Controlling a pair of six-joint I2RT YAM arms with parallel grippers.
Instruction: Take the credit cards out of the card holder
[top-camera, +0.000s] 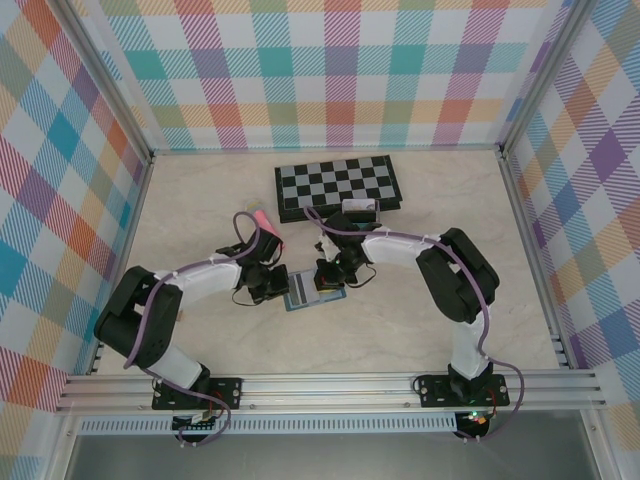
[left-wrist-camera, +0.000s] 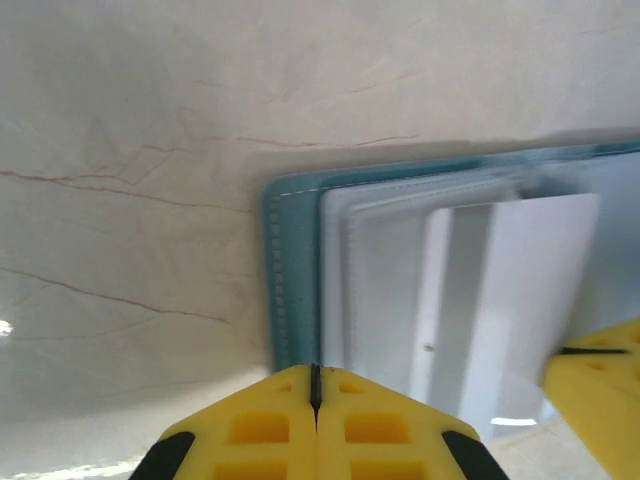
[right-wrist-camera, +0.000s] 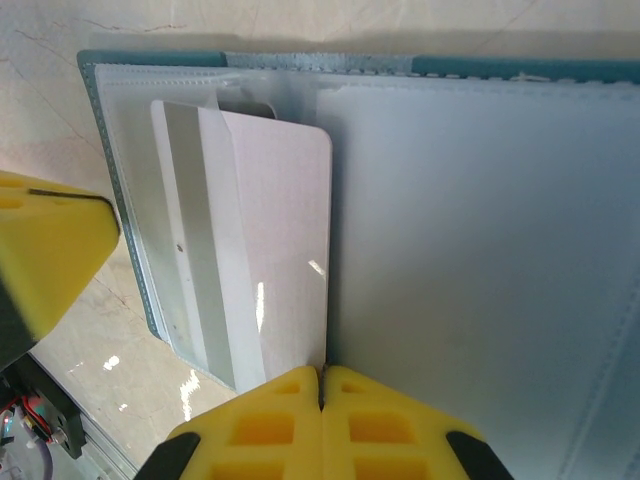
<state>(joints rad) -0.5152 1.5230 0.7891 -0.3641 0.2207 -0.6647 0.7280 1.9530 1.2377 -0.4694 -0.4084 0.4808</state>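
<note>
The card holder (top-camera: 312, 293) lies open and flat on the table between my two grippers. Its teal edge (left-wrist-camera: 288, 280) and pale inner pockets (right-wrist-camera: 480, 250) show close up. A pale credit card (right-wrist-camera: 265, 240) with a grey stripe sits partly inside the left pocket, also seen as the white card (left-wrist-camera: 525, 300). My left gripper (left-wrist-camera: 315, 385) is shut, its tip resting at the holder's left edge. My right gripper (right-wrist-camera: 322, 375) is shut, its tip at the holder's middle fold beside the card's edge. Neither holds anything.
A black-and-grey chessboard (top-camera: 338, 185) lies behind the grippers. A pink marker (top-camera: 262, 219) rests to its left near the left arm. Checked walls stand on three sides and a metal rail (top-camera: 330, 385) runs along the near edge.
</note>
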